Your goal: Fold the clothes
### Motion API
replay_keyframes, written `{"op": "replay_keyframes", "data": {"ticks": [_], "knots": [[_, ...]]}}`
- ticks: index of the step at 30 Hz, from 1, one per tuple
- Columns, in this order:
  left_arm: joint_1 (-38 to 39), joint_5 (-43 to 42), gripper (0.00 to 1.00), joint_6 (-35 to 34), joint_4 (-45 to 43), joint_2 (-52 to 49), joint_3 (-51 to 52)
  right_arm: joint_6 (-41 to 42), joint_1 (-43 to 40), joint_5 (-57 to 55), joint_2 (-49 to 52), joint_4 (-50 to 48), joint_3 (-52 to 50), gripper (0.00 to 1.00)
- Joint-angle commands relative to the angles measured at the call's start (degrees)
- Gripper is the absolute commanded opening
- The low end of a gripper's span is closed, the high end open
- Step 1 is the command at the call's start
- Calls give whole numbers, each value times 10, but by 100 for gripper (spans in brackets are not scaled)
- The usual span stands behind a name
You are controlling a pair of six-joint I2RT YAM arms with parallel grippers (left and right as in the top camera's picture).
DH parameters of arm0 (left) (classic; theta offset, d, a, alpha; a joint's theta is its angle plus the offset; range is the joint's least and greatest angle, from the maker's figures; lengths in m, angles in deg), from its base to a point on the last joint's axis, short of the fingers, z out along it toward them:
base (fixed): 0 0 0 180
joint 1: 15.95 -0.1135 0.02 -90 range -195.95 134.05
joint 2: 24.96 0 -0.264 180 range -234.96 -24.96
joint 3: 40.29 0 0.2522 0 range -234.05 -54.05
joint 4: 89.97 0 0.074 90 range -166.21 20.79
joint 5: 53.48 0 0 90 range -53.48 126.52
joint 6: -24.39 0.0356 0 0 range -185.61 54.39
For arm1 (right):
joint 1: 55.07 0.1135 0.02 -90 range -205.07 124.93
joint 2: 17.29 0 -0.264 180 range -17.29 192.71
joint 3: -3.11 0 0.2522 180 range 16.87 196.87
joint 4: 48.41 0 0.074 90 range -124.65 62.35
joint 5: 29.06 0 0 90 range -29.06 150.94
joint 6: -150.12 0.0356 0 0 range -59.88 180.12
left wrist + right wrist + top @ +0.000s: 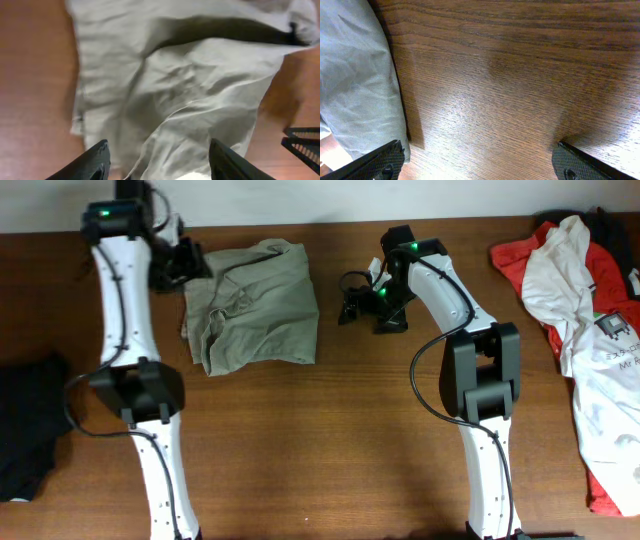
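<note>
The khaki grey-green garment (255,305) lies folded into a rough, wrinkled square at the back left of the table. My left gripper (178,265) is open at its upper left edge; in the left wrist view the cloth (170,90) fills the middle of the frame and both fingers (157,162) stand wide apart above it. My right gripper (358,298) is open to the right of the garment, apart from it, over bare wood. The right wrist view shows the garment's edge (355,85) at the left and nothing between the fingers (477,162).
A white printed T-shirt (590,350) lies over a red garment (520,260) at the right edge. A black garment (25,420) lies at the left edge. The brown wooden table (330,450) spreads in front.
</note>
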Motion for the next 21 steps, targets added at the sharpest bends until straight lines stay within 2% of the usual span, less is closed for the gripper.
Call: {"op": "replay_keyframes", "data": {"ticks": [1,2,4,9,10,16,21], "knots": [[-51,-113,62,35,23,-6,17,-40,-5,10,25,-1,-15,99],[-63,-159,59,68,23,-8,46,-44,-5,14,25,-1,-15,99],[-67,-177,58,104,5,-8,102,-66,-5,33,25,-1,-15,99],[-75,-160,60,101,-131,-8,285,-66,-5,37,25,6,-15,99],[-83,-156,64,101,-150,-8,301,-75,-5,54,25,6,-15,99],[-122,-151,68,99,-186,-8,306,-75,-4,59,25,1,-15,99],[-78,-164,75,97,-221,-47,306,-75,-4,59,25,2,-15,99]]}}
